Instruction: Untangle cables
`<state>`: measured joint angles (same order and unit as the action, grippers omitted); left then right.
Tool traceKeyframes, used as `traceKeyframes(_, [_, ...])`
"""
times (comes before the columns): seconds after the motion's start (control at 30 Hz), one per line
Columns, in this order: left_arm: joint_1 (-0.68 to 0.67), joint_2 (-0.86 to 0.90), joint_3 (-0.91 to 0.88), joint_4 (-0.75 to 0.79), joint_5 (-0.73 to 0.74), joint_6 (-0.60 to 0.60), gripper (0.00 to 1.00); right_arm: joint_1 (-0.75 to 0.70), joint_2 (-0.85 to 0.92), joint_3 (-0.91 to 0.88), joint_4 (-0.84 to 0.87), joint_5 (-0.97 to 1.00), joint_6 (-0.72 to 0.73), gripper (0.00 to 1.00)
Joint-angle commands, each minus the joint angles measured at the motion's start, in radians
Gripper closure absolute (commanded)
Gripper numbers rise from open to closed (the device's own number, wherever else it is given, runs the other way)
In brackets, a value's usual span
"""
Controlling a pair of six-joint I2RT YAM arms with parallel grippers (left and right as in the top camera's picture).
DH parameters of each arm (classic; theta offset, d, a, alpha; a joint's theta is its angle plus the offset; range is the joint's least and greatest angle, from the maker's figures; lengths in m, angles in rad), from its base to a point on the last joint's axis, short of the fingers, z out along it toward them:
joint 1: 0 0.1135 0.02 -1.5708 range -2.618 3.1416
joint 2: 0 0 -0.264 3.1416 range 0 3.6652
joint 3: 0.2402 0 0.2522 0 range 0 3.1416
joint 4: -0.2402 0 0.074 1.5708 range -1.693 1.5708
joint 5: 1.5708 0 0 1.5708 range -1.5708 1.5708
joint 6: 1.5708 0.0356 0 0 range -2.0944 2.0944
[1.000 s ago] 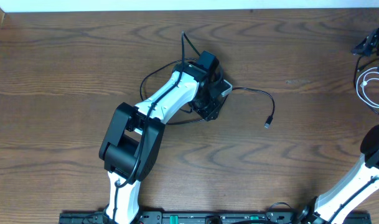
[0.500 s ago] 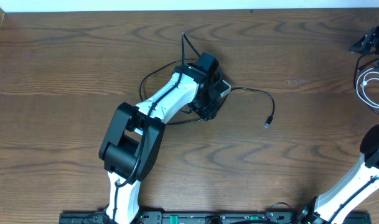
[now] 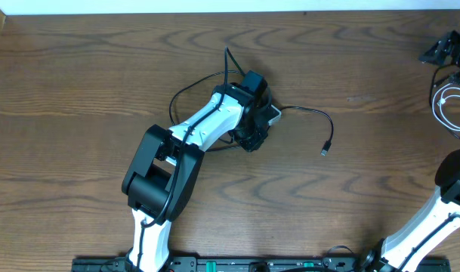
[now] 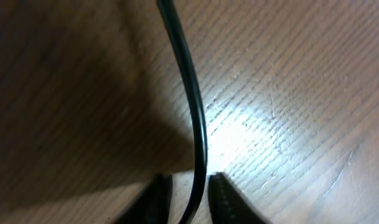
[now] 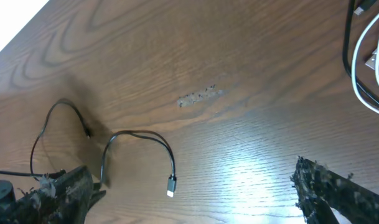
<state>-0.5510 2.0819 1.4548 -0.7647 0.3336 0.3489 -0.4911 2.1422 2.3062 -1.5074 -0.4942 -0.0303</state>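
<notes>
The black cable [image 3: 309, 113] lies mid-table. One run curves right to a small plug [image 3: 325, 151], and a loop [image 3: 186, 91] bulges left behind the arm. My left gripper [image 3: 252, 136] is down on the cable's middle. In the left wrist view the black cable [image 4: 198, 124] runs between the narrowly open fingers [image 4: 220, 193], close to the right one and apart from the left. The white cable [image 3: 444, 102] is coiled at the far right edge. My right gripper [image 3: 435, 53] hovers high beside it, jaws wide open and empty [image 5: 198, 180]. From there I see the plug [image 5: 170, 185] and the white cable [image 5: 363, 68].
A dark cord [image 5: 346, 37] runs beside the white coil. The table's back edge [image 3: 214, 13] meets a white wall. The left arm's body [image 3: 162, 170] covers the table left of centre.
The left gripper has shifted slightly on the cable, and the arm's own wiring loop near the wrist has swung a little right. The right gripper has drifted a bit left.
</notes>
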Motion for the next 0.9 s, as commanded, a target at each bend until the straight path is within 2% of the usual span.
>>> traceKeyframes(0.0, [0.0,0.008,0.005,-0.001,-0.017,-0.019,0.92,0.018,-0.025,0.003,-0.006,-0.014,-0.013,0.01])
traceKeyframes(0.17, [0.0,-0.06,0.133,-0.036,-0.1,-0.132,0.93,0.04,-0.025,0.003,-0.034,-0.043,-0.016,0.01])
traceKeyframes(0.4, [0.001,-0.267,0.443,-0.032,-0.099,-0.352,0.93,0.068,-0.025,0.003,-0.088,-0.358,-0.192,0.04])
traceKeyframes(0.6, [0.001,-0.446,0.507,0.148,-0.104,-0.508,0.92,0.088,-0.036,0.003,-0.172,-0.637,-0.414,0.08])
traceKeyframes(0.8, [0.003,-0.562,0.507,0.319,-0.219,-0.754,0.92,0.174,-0.135,0.003,-0.19,-0.756,-0.549,0.1])
traceKeyframes(0.87, [0.003,-0.568,0.507,0.349,-0.219,-0.794,0.92,0.217,-0.177,0.003,-0.183,-0.766,-0.575,0.09])
